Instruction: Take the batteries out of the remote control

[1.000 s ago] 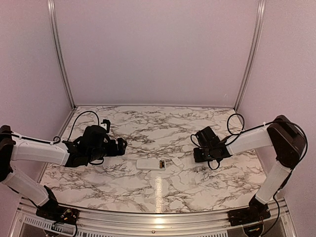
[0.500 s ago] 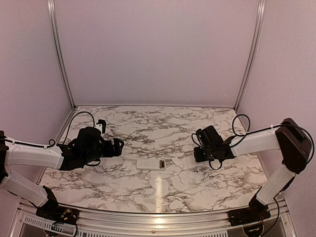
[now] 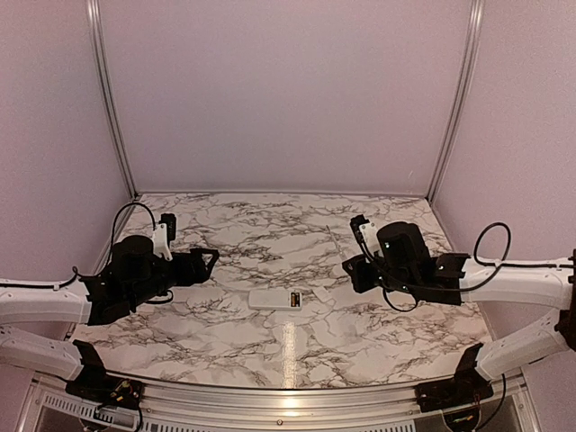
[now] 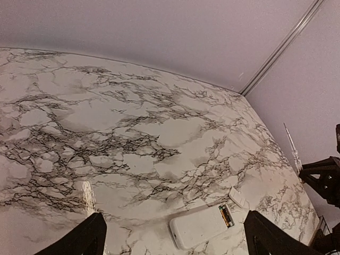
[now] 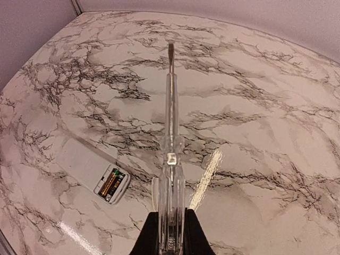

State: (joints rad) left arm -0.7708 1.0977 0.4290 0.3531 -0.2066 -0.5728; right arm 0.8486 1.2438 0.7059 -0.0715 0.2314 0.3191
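worktop [image 3: 270,225]: glossy; things may skid.
left tool [image 3: 203,261]: wide, empty, not bracing anything.
right tool [image 5: 169,234]: pinching screwdriver [image 5: 171,133], tip clear of remote.
remote control [image 3: 279,298]: mid-worktop, unpinned; prying could shove it.
batteries [image 5: 112,185]: seemingly both in open bay; may pop, roll.

**Top external:** fixed high behind the arm bases, tilted down and forward. It takes in the whole marble surface [image 3: 270,351] from far range.

**Left wrist:** low over the surface at 9 o'clock of the remote control [image 3: 279,298], facing 1 o'clock, at middling range.

**Right wrist:** at 3 o'clock of the remote control, facing 11 o'clock. It sights along the clear rod [image 5: 170,133] in the right claw [image 5: 169,226], close in.

**Shared by all three:** the remote control and the marble around it.
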